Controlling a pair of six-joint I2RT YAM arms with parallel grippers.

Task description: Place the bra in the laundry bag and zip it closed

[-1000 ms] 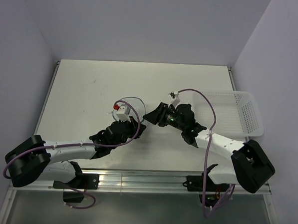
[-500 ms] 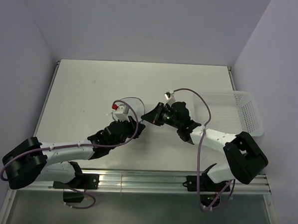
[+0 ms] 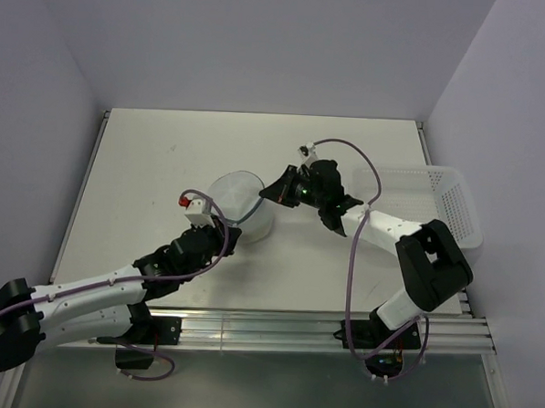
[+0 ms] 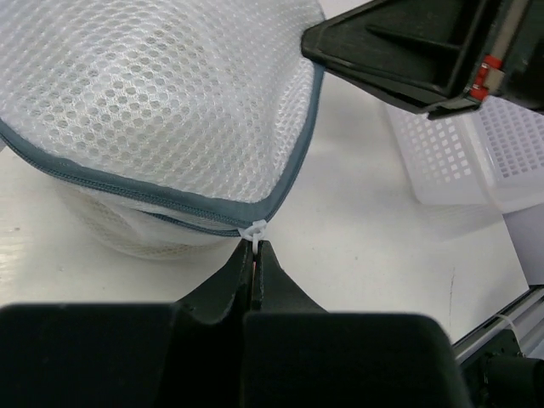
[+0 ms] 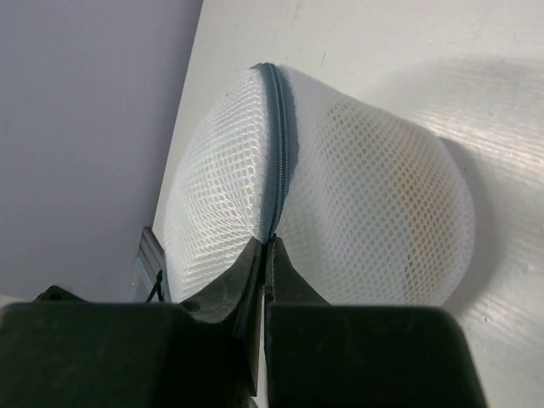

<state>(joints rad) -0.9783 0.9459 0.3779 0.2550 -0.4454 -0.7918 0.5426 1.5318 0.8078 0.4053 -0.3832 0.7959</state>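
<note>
Two grippers are holding the laundry bag (image 3: 240, 207), which is up above the table (image 3: 147, 152) just left of the middle of the top view. The left gripper (image 4: 255, 253) is pinching the small white zip pull (image 4: 253, 230) at the bag's lower edge, its jaws pressed together on it. Left of the pull, two strips of the grey zipper rim (image 4: 102, 180) are running slightly apart and converging at the pull. The right gripper (image 5: 269, 246) is clamping its jaws together on the same rim at the bag's opposite, upper-right side. Inside the translucent mesh dome a faint tan shape (image 5: 408, 212) is showing through, too blurred to identify. A white perforated basket (image 3: 441, 208) is lying at the right edge of the table, well apart from the bag.
</note>
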